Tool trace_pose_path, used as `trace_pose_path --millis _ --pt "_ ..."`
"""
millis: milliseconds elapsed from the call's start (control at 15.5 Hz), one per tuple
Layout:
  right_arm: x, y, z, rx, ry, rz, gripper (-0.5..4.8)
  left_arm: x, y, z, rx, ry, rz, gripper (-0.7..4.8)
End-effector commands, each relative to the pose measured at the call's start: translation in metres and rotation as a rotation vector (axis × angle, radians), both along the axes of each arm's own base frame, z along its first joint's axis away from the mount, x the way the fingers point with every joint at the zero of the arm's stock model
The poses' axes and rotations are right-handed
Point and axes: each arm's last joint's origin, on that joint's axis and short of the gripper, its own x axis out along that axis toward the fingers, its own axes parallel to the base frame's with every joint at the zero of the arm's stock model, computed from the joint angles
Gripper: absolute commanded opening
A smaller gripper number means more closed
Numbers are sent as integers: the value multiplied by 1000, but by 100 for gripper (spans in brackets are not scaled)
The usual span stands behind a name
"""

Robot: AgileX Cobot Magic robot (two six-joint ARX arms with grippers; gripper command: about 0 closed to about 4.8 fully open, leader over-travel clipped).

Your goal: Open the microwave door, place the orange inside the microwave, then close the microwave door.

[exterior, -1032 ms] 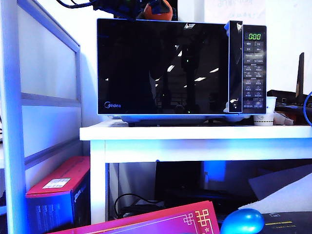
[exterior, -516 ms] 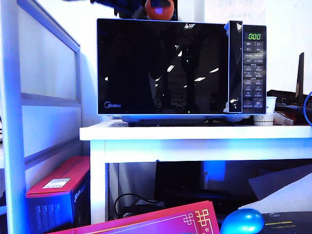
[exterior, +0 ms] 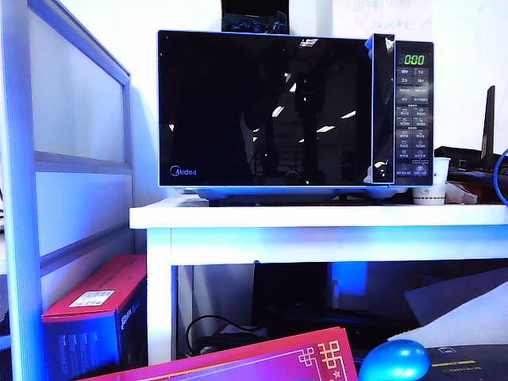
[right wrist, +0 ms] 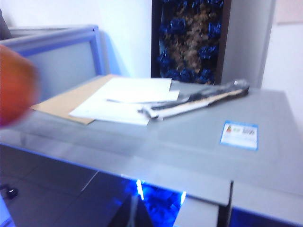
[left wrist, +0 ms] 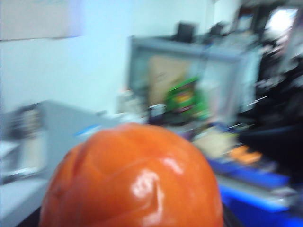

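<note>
The black microwave [exterior: 294, 111] stands on a white table [exterior: 317, 216], its glossy microwave door [exterior: 262, 111] shut flat against the front, the handle strip [exterior: 382, 111] beside the button panel. Neither arm shows in the exterior view. In the left wrist view the orange [left wrist: 132, 179] fills the foreground, blurred, with my left gripper [left wrist: 130, 221] shut on it; only dark slivers of the fingers [left wrist: 226, 221] show beside it. My right gripper [right wrist: 136, 213] is shut and holds nothing, its tips showing below the near edge of a grey surface. An orange blur [right wrist: 14, 90] sits at that view's edge.
A shiny blue egg-shaped object [exterior: 394, 361] and a red-pink board lie in the foreground. A red box [exterior: 95, 313] sits beside the table by a white partition. A paper cup [exterior: 429, 190] stands beside the microwave. Papers [right wrist: 123, 101] and a dark strip lie on the grey surface.
The orange and the dark left arm, seen above the microwave's top earlier, have risen out of the exterior view. The microwave door has not moved.
</note>
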Motion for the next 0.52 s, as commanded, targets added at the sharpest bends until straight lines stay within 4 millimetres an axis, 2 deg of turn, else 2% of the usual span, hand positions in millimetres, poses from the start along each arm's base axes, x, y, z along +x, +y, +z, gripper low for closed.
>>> trace_pose_path --millis 64,193,322,516 --pt "-4 2 7 -245 -193 35 -1 -24 6 23 -99 160 -190 372" --pt "-5 8 7 -558 -401 79 13 -33 8 30 -120 261 -308 372" --pt "-8 20 11 -720 -568 88 27 -37 8 31 -124 351 -394 372" --pt "-15 38 23 -608 -687 183 26 -38 8 30 -125 403 -429 372"
